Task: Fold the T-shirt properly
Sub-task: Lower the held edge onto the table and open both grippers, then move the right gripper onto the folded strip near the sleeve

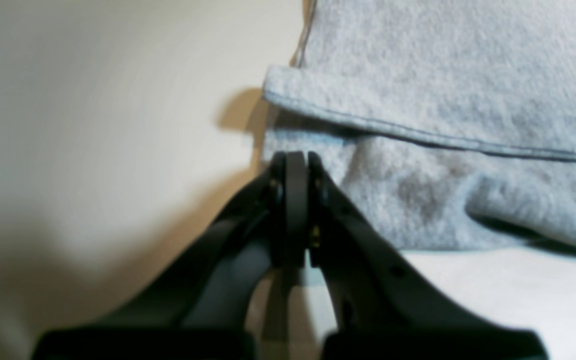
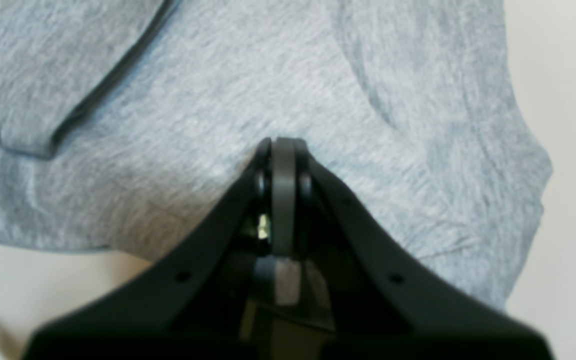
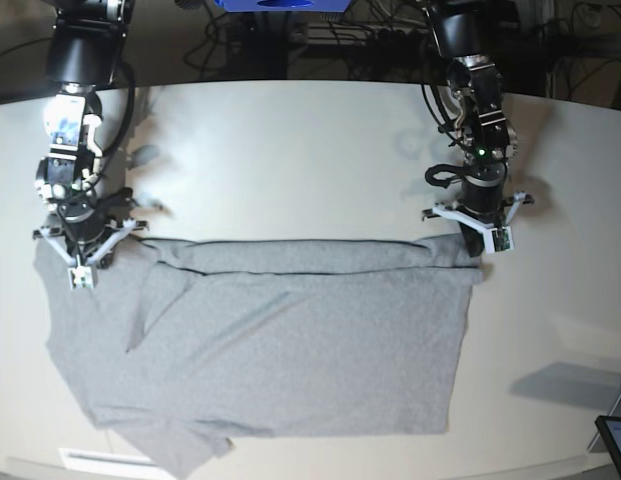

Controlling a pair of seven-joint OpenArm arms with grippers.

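Note:
The heather-grey T-shirt [image 3: 290,350] lies flat on the white table, plain side up, with its far edge folded over into a narrow band [image 3: 290,255]. My left gripper [image 3: 482,248] stands at the band's right end. In the left wrist view this gripper [image 1: 295,156] is shut, its tips touching the shirt's corner [image 1: 443,75], and no cloth shows between the jaws. My right gripper [image 3: 83,275] stands at the band's left end. In the right wrist view it [image 2: 282,142] is shut too, tips down on the T-shirt [image 2: 168,125].
Bare white table [image 3: 290,150] stretches behind the shirt towards the arm bases and cables. A dark flat device [image 3: 615,440] sits at the near right corner. The shirt's near sleeve [image 3: 175,450] reaches close to the table's front edge.

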